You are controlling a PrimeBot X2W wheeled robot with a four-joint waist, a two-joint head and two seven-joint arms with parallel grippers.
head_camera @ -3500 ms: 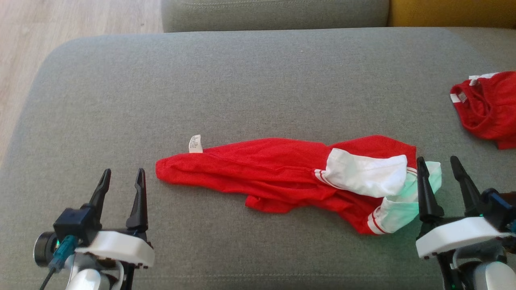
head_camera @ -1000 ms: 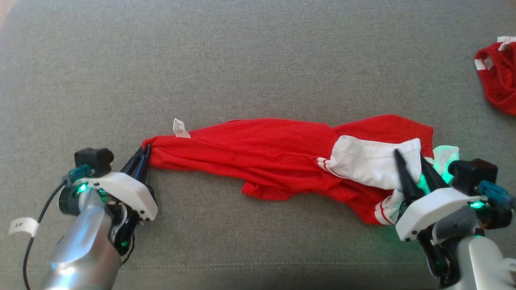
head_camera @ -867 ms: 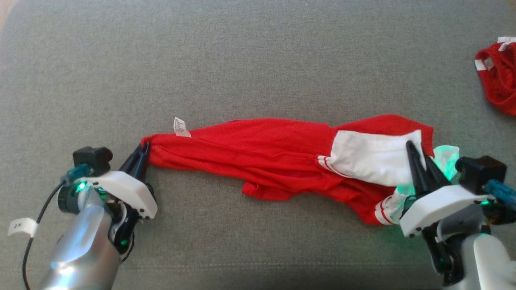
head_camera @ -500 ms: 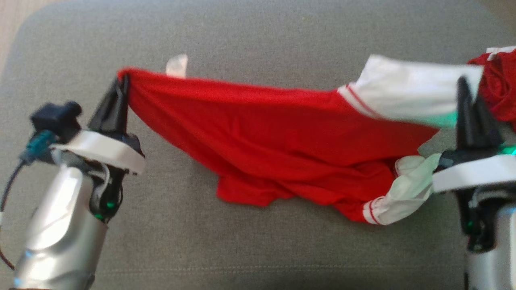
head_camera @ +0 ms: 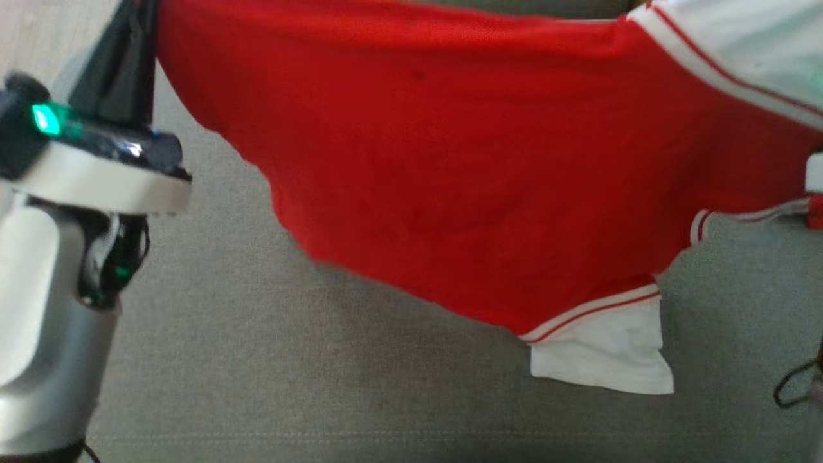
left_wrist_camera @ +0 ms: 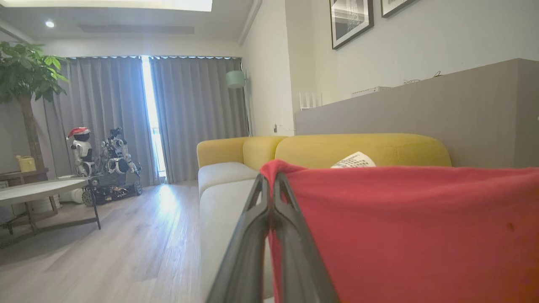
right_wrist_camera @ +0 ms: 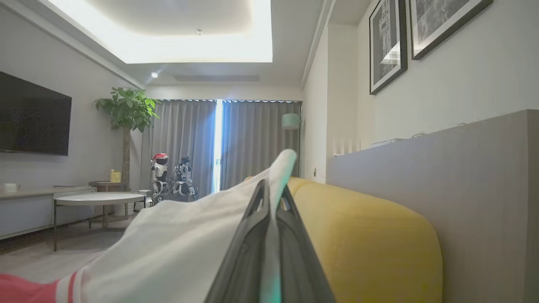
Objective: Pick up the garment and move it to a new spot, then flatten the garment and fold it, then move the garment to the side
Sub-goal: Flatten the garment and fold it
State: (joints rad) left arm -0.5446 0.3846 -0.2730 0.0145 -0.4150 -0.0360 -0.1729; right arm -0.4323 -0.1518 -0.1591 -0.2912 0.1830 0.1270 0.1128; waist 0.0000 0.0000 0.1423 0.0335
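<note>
The garment (head_camera: 463, 167), a red shirt with white sleeves and striped cuffs, hangs in the air, stretched between both grippers above the grey sofa seat (head_camera: 257, 366). My left gripper (head_camera: 132, 26) is at the upper left of the head view, shut on the shirt's red corner. The left wrist view shows its fingers (left_wrist_camera: 271, 179) pinching that corner, with a white label (left_wrist_camera: 353, 160) just behind. My right gripper (right_wrist_camera: 273, 187) is shut on a white sleeve (right_wrist_camera: 177, 252). One white sleeve (head_camera: 604, 357) dangles lowest.
A yellow sofa back (left_wrist_camera: 358, 147) and a grey partition wall (right_wrist_camera: 442, 168) stand behind the raised shirt. Wooden floor (left_wrist_camera: 126, 252), a round table (left_wrist_camera: 38, 189) and another robot (left_wrist_camera: 109, 160) lie to the left. A black cable (head_camera: 797, 386) shows at the right edge.
Both grippers have risen, lifting the shirt off the cushion and spreading it between them. The right gripper has shut on the white sleeve. The head camera has also shifted.
</note>
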